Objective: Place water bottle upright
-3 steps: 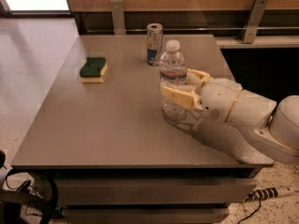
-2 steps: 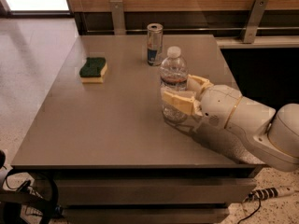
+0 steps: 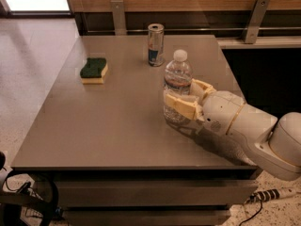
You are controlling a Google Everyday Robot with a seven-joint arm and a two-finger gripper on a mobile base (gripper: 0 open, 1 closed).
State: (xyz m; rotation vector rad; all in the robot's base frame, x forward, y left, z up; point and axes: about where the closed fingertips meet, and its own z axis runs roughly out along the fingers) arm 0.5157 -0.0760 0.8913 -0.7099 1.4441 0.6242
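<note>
The water bottle is clear ribbed plastic with a white cap and a red-and-white label band. It stands upright on the grey table, right of centre. My gripper reaches in from the right and is shut on the bottle's lower half. One cream finger crosses in front of the bottle and the other lies behind its right side. The bottle's base looks to rest on the tabletop.
A slim silver-and-blue can stands upright behind the bottle near the table's far edge. A green-and-yellow sponge lies at the left back. A wooden wall with metal brackets runs behind the table. The table's right edge is close under my arm.
The bottle and gripper have shifted slightly right and down toward the tabletop. The fingers' spread around the bottle looks the same. The can and sponge have not moved.
</note>
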